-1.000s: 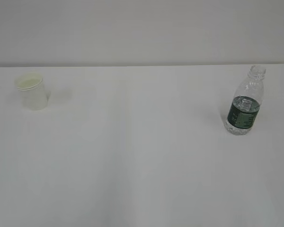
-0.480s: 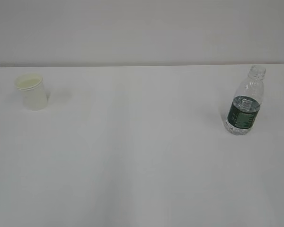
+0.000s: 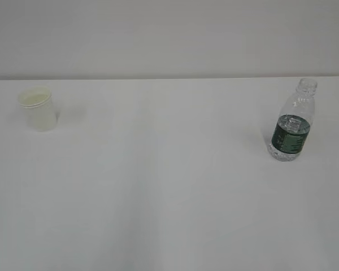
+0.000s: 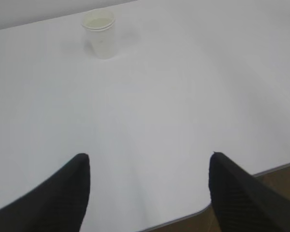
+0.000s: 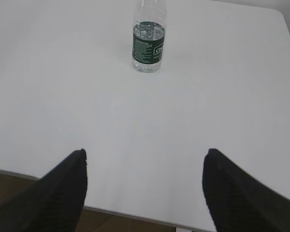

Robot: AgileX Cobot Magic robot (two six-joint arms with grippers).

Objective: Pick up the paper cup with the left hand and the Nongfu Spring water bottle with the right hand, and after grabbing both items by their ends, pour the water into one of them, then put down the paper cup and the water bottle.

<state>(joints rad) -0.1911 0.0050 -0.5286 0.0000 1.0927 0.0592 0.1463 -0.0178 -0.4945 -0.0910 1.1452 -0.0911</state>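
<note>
Counter: your broad white counter (image 3: 169, 186) carries both items, well apart.
Left hand: your black left hand (image 4: 150, 166) is spread wide, empty, near edge.
Right hand: your black right hand (image 5: 145, 164) is released too, holding nothing.
Bottle: clear ribbed plastic Nongfu Spring water bottle (image 3: 292, 122) with dark green band stands upright, uncapped, far right; water (image 3: 285, 152) inside.
Cup: small white paper cup (image 3: 38, 108) stands upright, far left.

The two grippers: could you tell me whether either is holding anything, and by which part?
Nothing is held. The left gripper and right gripper are open and empty; the paper cup and water bottle stand untouched.
</note>
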